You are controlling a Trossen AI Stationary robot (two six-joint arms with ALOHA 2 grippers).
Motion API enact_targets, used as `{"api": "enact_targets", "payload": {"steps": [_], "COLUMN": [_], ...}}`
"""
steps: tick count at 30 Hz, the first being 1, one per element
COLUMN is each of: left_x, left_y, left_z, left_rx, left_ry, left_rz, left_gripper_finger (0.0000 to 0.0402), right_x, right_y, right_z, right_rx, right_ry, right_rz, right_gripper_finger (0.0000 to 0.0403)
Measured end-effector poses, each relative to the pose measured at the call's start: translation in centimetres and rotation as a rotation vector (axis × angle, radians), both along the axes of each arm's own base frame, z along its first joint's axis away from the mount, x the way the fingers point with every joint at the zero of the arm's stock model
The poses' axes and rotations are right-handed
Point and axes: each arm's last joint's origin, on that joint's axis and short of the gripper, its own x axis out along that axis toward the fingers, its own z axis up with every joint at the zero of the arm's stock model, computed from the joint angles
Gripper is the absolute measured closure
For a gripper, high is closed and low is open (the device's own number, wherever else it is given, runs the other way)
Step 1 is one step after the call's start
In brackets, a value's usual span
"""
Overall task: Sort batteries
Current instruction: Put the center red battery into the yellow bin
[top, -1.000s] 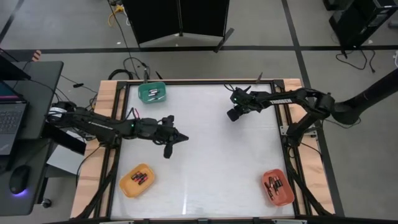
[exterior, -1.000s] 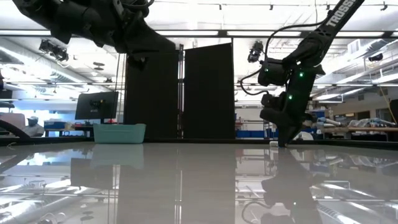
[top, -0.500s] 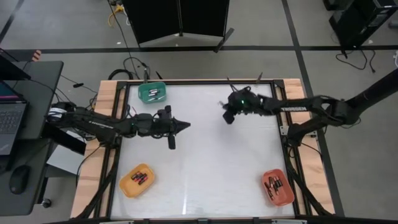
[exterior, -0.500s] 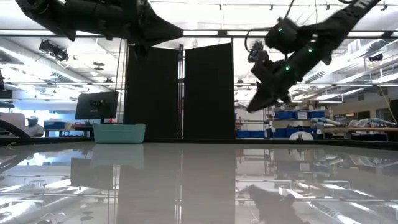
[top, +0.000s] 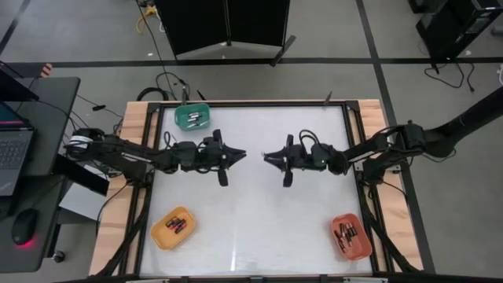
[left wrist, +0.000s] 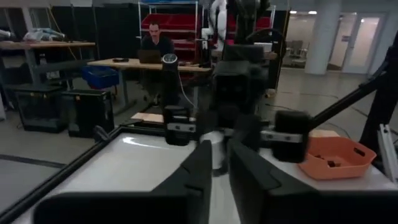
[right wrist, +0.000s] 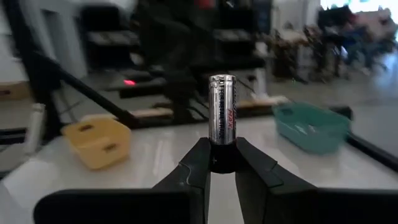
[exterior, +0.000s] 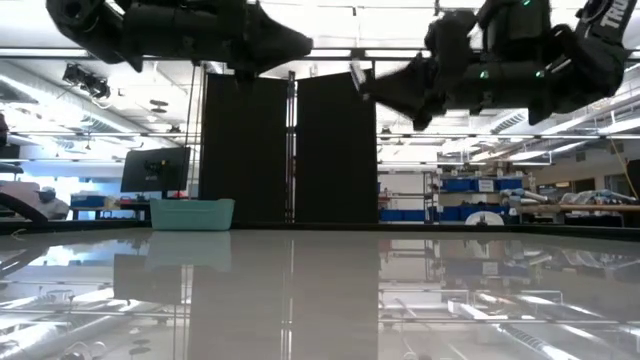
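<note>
Both arms swung to frame centre since a second ago; right gripper (top: 267,156) and left gripper (top: 240,155) now face tip to tip, just apart. Right gripper pinches one battery (right wrist: 222,117) upright between its fingers. Left gripper's fingers (left wrist: 200,167) stand slightly spread, holding nothing visible. Three trays: green tray (top: 192,118) upper left, yellow tray (top: 173,228) lower left, orange tray (top: 350,237) lower right, each holding several batteries. Table (top: 259,220) bare between them.
</note>
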Motion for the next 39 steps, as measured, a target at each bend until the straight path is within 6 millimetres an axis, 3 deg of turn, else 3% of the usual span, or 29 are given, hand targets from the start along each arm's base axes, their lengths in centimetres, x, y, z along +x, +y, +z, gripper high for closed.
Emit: {"api": "enact_targets", "payload": {"steps": [8,13,27,39], "left_x": [3.0,4.5,5.8,5.8], "left_y": [-0.2,-0.5,-0.6,-0.7], "left_z": [0.2,0.4,-0.9,-0.7], "left_rx": [0.016,0.019,0.028,0.032], "left_ry": [0.015,-0.016,-0.083,-0.098], "left_rz": [-0.063,-0.129,-0.183,-0.212], "left_gripper_finger": [0.0271,0.025,0.0251,0.0304], "right_x": [0.6,0.6,0.6,0.6], "right_y": [1.6,2.0,2.3,2.3], "right_z": [1.1,1.3,1.3,1.4], "right_rx": [-0.064,-0.083,-0.1,-0.101], "right_ry": [-0.06,-0.08,-0.084,-0.088], "right_rz": [0.056,0.068,0.077,0.082], "right_gripper_finger": [0.0344,0.0344,0.0344,0.0344]}}
